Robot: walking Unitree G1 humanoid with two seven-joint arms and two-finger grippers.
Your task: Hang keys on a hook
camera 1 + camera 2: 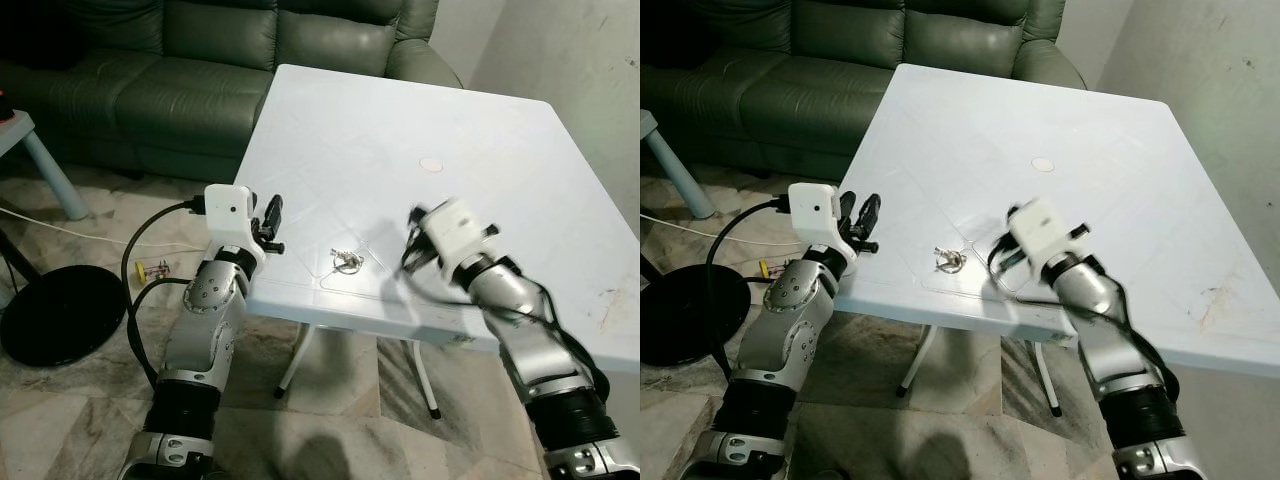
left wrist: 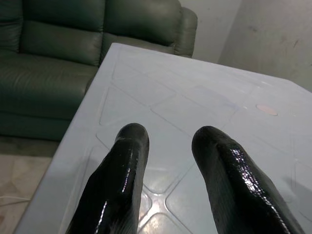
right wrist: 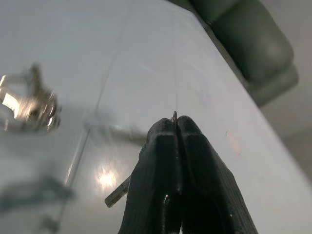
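Fingers point(image 3: 195, 161) of the right gripper point(image 3: 176, 127) pressed flat together, a thin sliver of metal poking out at their tips, too small to identify; a short pale metal piece jutting from beside them lower down. Hovering low over the white square plastic table point(image 1: 400, 130), blurred in the head views, with the white wrist camera block point(image 1: 455, 228) above the near part of the tabletop. Just beside it toward the robot's left, lying flat on the table and not touching the gripper: small bunch of silvery metal keys on a ring point(image 1: 347, 261), blurred in the right wrist view point(image 3: 27, 105). Near the table's front edge, between the two arms.

Fingers point(image 2: 122, 165) of the left gripper point(image 1: 268, 222) spread apart with bare tabletop visible in the gap, holding nothing. Poised at the table's near left corner, pointing across the surface.

Small round pale disc point(image 1: 431, 164) resting farther back on the table, well apart from the keys. Dark green leather sofa point(image 1: 200, 60) behind the table. Black round base point(image 1: 55, 310) and a trailing white cable point(image 1: 145, 240) on the marble-patterned floor point(image 1: 330, 400) at the left.
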